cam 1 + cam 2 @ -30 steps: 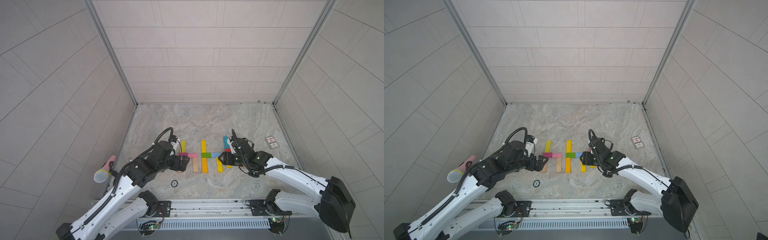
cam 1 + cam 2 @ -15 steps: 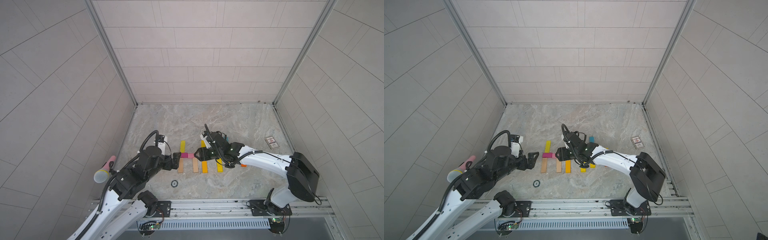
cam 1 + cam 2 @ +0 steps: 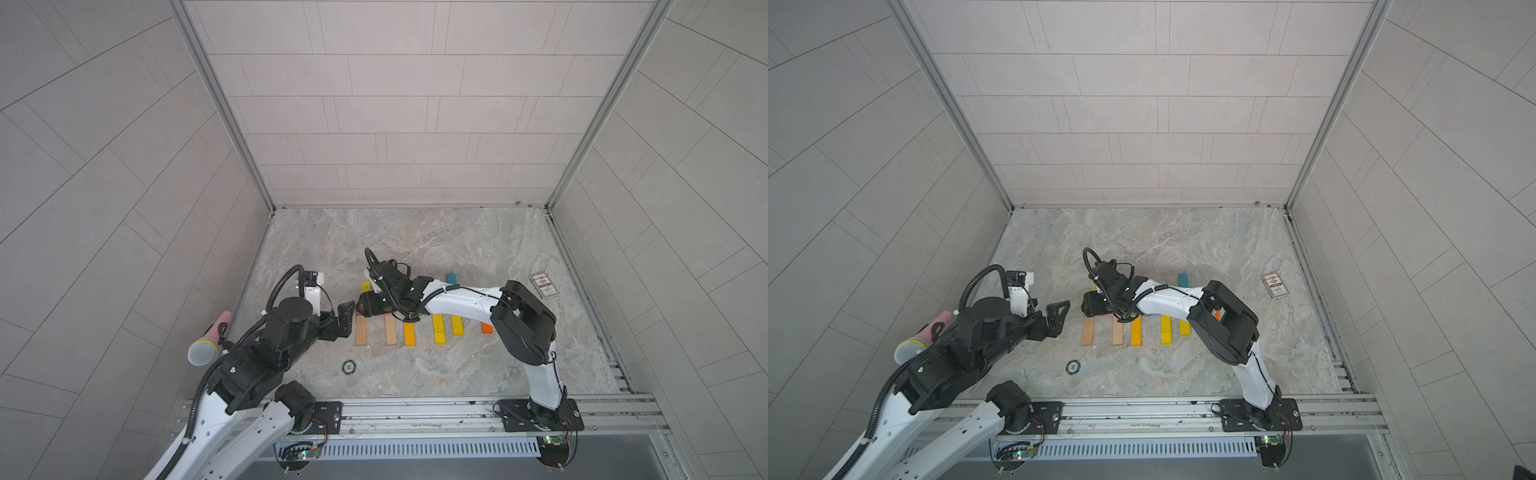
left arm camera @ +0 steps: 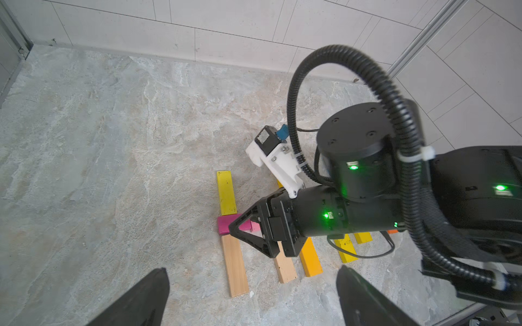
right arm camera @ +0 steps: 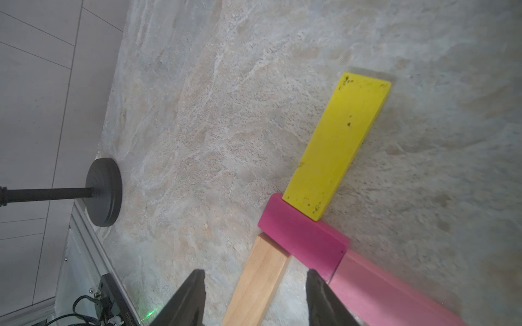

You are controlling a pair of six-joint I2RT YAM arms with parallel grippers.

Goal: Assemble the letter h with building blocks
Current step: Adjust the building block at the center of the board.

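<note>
Magenta block, short, flat on the marble table, butted between yellow bar, plain wood bar and pink bar. My right gripper hovers low over that joint, jaws partly spread astride the wood bar's end, gripping nothing. My left gripper hangs just beside these blocks, jaws spread wide, empty.

Marbled stone tabletop with coloured building blocks, white card, small black disc
</note>
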